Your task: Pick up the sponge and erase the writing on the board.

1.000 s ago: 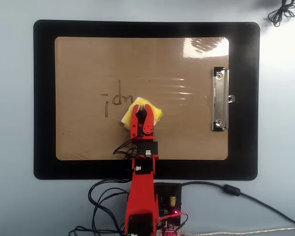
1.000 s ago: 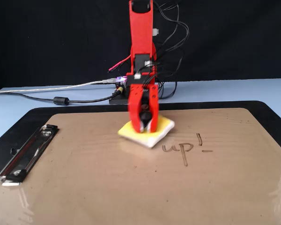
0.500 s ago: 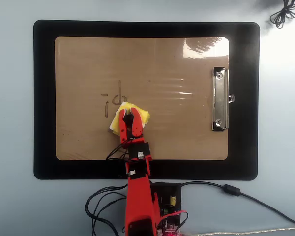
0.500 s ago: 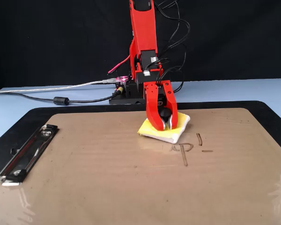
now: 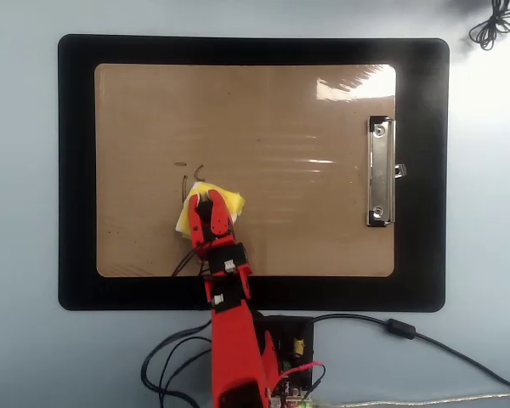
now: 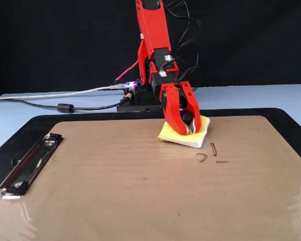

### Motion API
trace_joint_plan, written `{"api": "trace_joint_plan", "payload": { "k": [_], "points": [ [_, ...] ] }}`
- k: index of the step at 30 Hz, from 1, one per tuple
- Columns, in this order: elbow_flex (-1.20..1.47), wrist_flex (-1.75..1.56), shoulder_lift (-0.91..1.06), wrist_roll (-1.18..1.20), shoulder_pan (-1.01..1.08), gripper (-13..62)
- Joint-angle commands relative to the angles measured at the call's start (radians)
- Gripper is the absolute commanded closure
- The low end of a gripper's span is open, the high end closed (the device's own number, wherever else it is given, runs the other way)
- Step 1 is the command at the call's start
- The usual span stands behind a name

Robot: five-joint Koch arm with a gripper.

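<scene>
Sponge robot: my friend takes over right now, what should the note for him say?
Tool: shut on the sponge, pressing it on the board.
Sponge: near the board's edge closest to the arm, right beside the writing.
Done: sponge picked up and brought onto the board.
Left: a few short dark strokes show next to the sponge; wipe them off.

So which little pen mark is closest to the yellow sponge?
The upright stroke, right beside the sponge; the curved hook and the short dash lie farther off.

Gripper point(image 6: 183, 128) down, jaws clamped
</scene>
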Motion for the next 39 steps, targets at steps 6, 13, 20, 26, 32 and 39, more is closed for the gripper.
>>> {"api": "trace_joint_plan", "payload": {
  "k": [6,13,20,26,32,39],
  "points": [
    [-0.394,-0.015,-0.376,-0.015,0.000,57.0],
    [0.087,0.029,0.095,-0.031,-0.054,57.0],
    [-0.488,0.014,-0.459,-0.026,-0.054,57.0],
    [0.112,0.081,0.196,-0.075,-0.178,57.0],
    [-0.308,0.069,-0.278,-0.075,-0.135,57.0],
    [0.103,0.054,0.144,-0.003,-0.048,57.0]
  ]
}}
